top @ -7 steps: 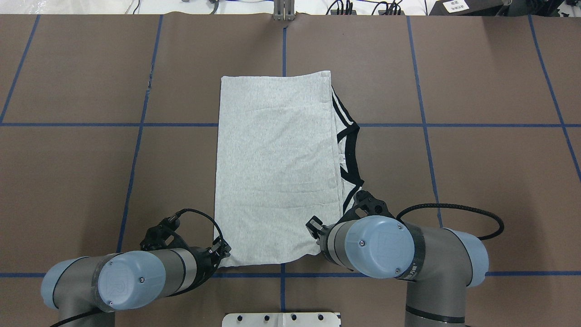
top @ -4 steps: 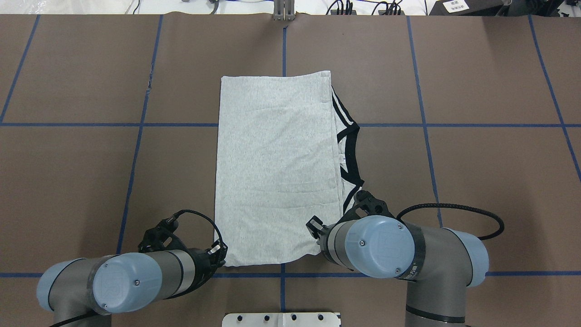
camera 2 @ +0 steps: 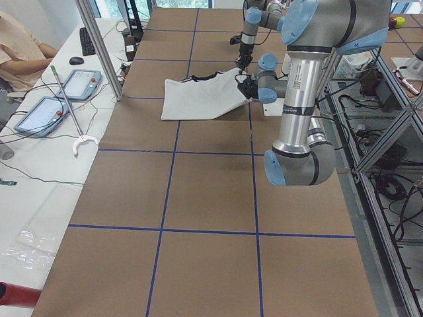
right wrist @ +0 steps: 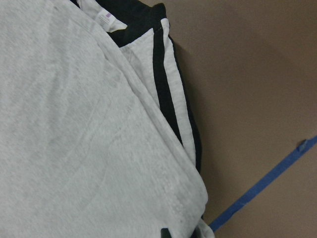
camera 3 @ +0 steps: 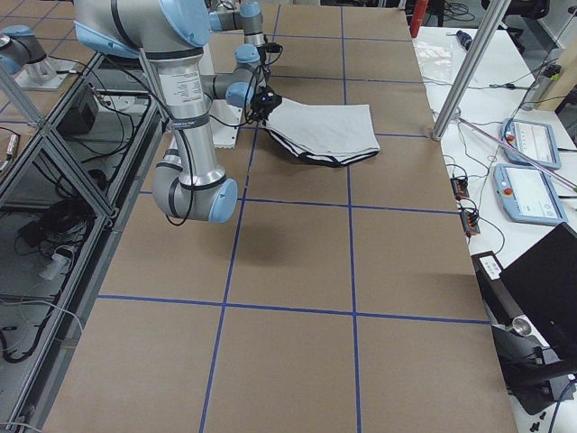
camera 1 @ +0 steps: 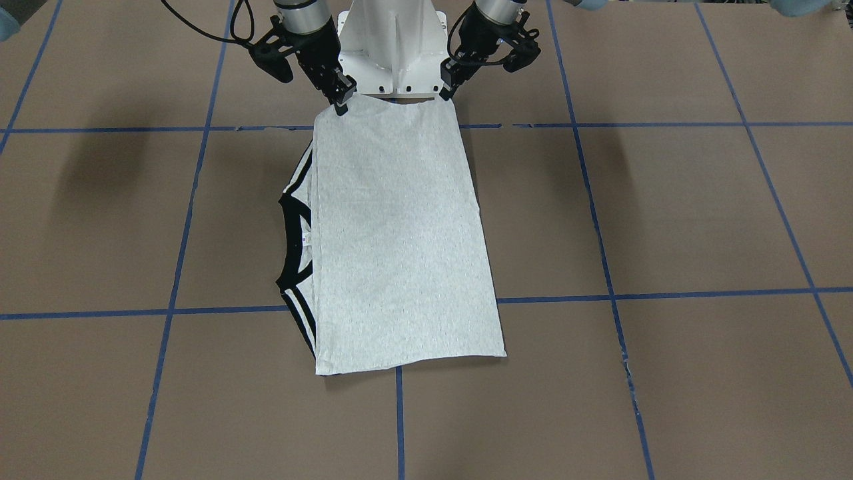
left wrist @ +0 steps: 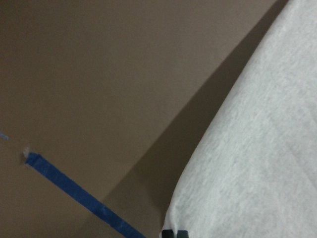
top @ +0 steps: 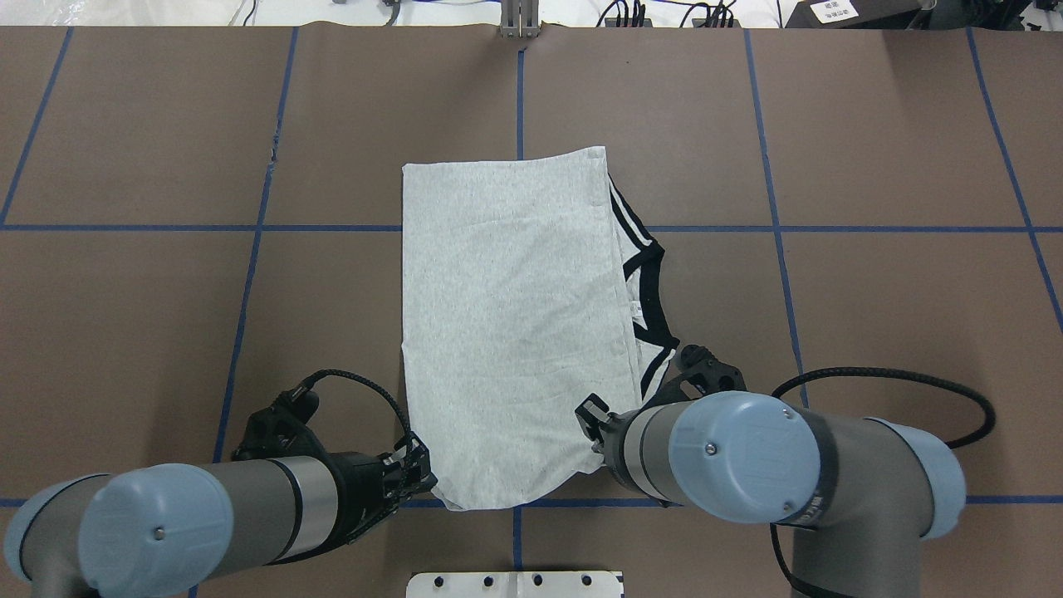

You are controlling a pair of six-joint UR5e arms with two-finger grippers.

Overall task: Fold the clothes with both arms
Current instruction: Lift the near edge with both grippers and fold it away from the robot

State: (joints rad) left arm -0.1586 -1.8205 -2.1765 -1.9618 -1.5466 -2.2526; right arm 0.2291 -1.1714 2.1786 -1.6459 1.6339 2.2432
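Observation:
The light grey T-shirt lies folded lengthwise on the table, print hidden. Its black-striped collar and cuffs poke out on the right; in the front view they are on the left. My left gripper is shut on the shirt's near left corner, and fabric fills the right side of that wrist view. My right gripper is shut on the near right corner, and the striped cuff shows in its wrist view. Both hold the near edge raised off the table.
The brown table carries a blue tape grid. The white pedestal base stands right behind the lifted edge. In the left view, tablets and a metal post stand along the far side.
Both grippers have risen with the shirt's near corners. The near edge has lifted and narrowed, and the far edge has slid a little nearer.

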